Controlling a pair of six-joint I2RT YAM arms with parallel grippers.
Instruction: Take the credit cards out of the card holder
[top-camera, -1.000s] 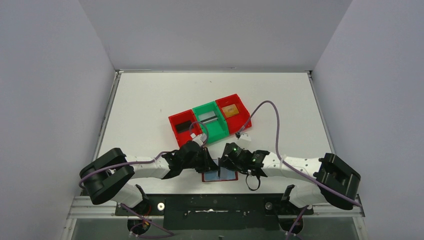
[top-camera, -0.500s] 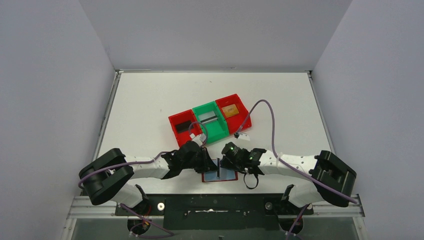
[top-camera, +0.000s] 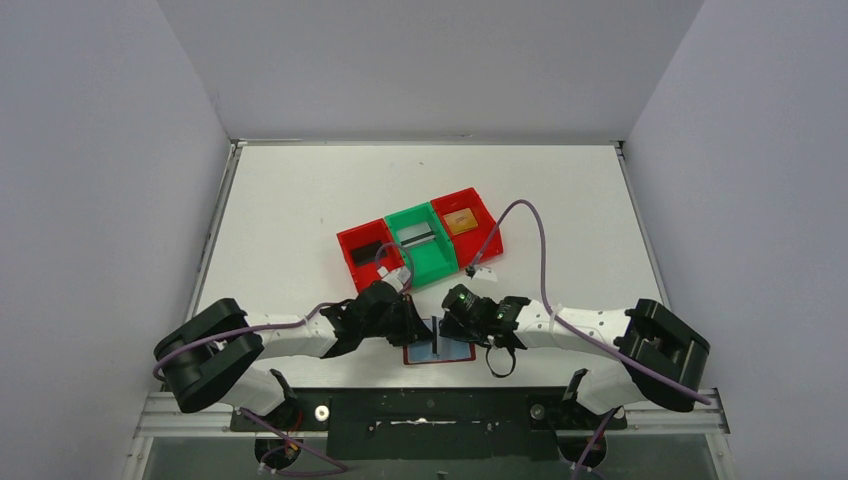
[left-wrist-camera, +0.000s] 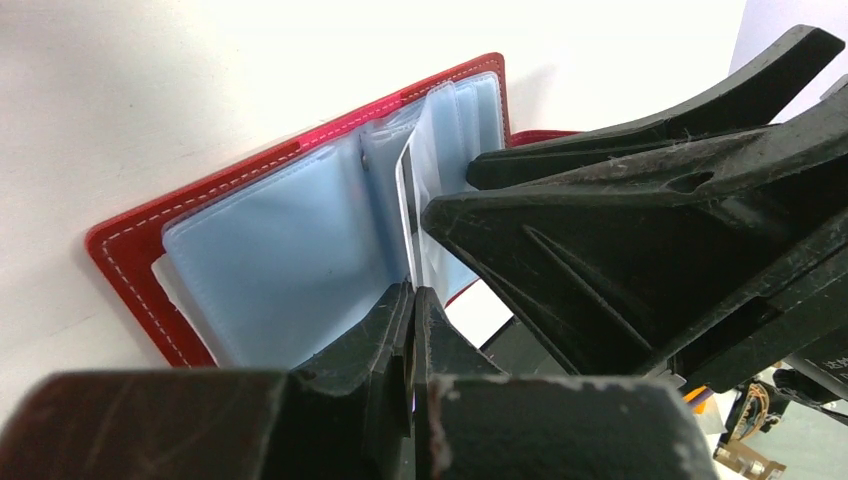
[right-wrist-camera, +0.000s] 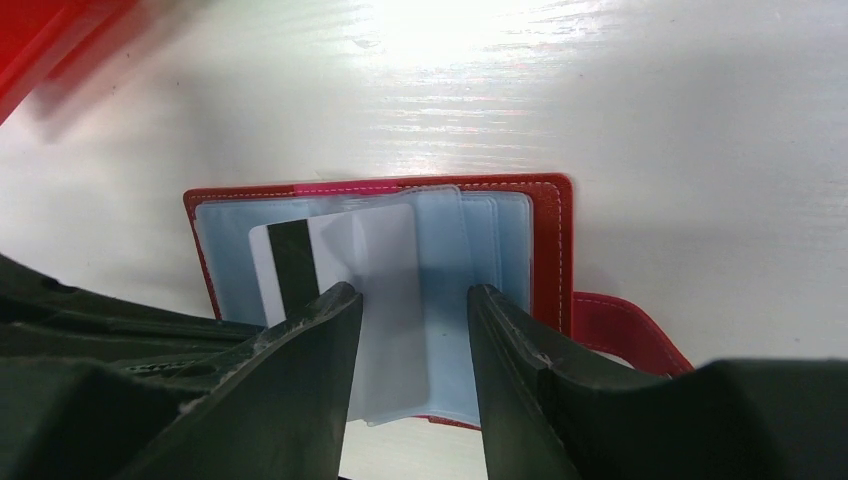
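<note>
Nudged right tool (right-wrist-camera: 410, 297) slightly left, fingers apart astride white black-striped card (right-wrist-camera: 335, 240) inside dark red wallet-like card holder (right-wrist-camera: 548, 250) open on white tabletop (top-camera: 300, 200); left tool (left-wrist-camera: 411, 297) clamped on that card's edge (left-wrist-camera: 440, 125); three cards (top-camera: 418, 236) already binned, this one left.

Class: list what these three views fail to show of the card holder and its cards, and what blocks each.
Top view: most of the card holder, under the left gripper and right gripper.
Left wrist: part of its pockets, behind the right gripper's fingers.
Right wrist: the striped card's lower edge, behind the fingers.
</note>
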